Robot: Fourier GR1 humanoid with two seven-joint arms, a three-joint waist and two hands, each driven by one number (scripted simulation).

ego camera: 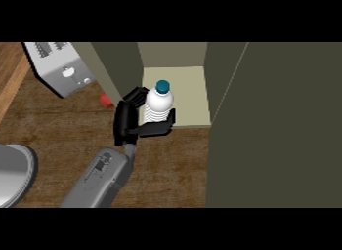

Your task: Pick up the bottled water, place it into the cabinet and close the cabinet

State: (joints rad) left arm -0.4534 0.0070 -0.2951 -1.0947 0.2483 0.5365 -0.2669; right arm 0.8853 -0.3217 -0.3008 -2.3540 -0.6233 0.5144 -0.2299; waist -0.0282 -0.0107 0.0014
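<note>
**Ana:** Looking at the left hand (125,120), what do you see?

**Ben:** It is closed around the bottled water (158,105). The fingers (136,95) go up along the left side of the bottle. The thumb (157,128) crosses in front of its lower part, so the bottle is caught between them.

**Ana:** And where exactly is the bottle?

**Ben:** It is at the open front of the cabinet (119,68), over the near left part of the pale floor (192,95) inside. It is upright, with the blue cap (162,87) on top. Whether it stands on that floor or hangs just above it, I cannot tell (the hand hides the bottom).

**Ana:** What is the dark area at the right?

**Ben:** It is a wide dark panel (289,127), and it meets the right edge of the opening. I cannot tell if it is the door or a side wall.

**Ana:** What else is on the counter (58,127)?

**Ben:** A silver toaster (62,73) is at the upper left. A small red thing (105,100) lies just beside the cabinet's left wall, between the toaster and the hand. A grey round object (4,171) sits at the left edge, well apart from the hand. The grey forearm (101,178) comes in from the lower edge and slants up to the hand.
</note>
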